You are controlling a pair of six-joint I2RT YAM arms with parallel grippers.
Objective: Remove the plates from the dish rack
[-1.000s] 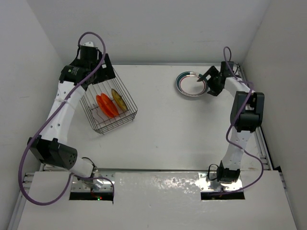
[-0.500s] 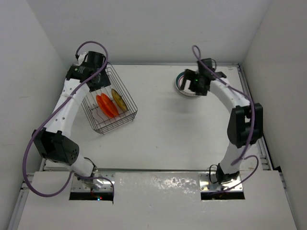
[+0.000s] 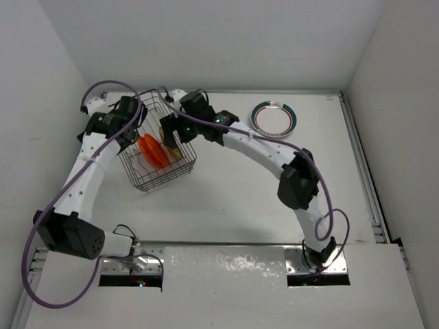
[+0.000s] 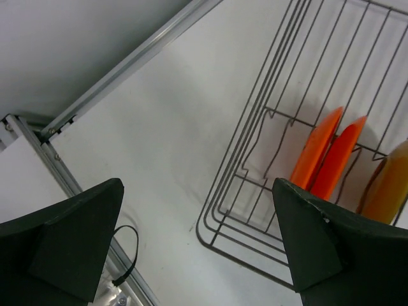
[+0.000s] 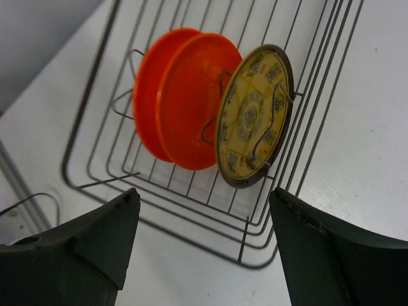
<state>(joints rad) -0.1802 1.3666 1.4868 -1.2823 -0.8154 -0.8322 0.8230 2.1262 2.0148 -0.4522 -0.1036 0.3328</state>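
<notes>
The black wire dish rack (image 3: 147, 179) stands at the back left of the table. Two orange-red plates (image 3: 152, 151) and a yellow patterned plate (image 3: 172, 146) stand upright in it. My right gripper (image 3: 169, 131) is open and empty above the rack's far right side. In the right wrist view its fingers (image 5: 83, 245) frame the rack (image 5: 191, 213), with the orange plates (image 5: 182, 105) and the yellow plate (image 5: 255, 115) beyond them. My left gripper (image 3: 125, 131) is open and empty over the rack's left edge. The left wrist view shows the rack's corner (image 4: 220, 239) and the orange plates (image 4: 326, 158). A plate with a teal-and-pink rim (image 3: 274, 118) lies flat at the back right.
The back wall and left wall stand close to the rack. A metal rail (image 4: 131, 64) runs along the table's edge by the left gripper. The right arm (image 3: 260, 147) stretches across the middle of the table from its base at the front right.
My right arm has swung left from the teal-rimmed plate at the back right to above the rack. My left gripper has shifted a little left along the rack's edge.
</notes>
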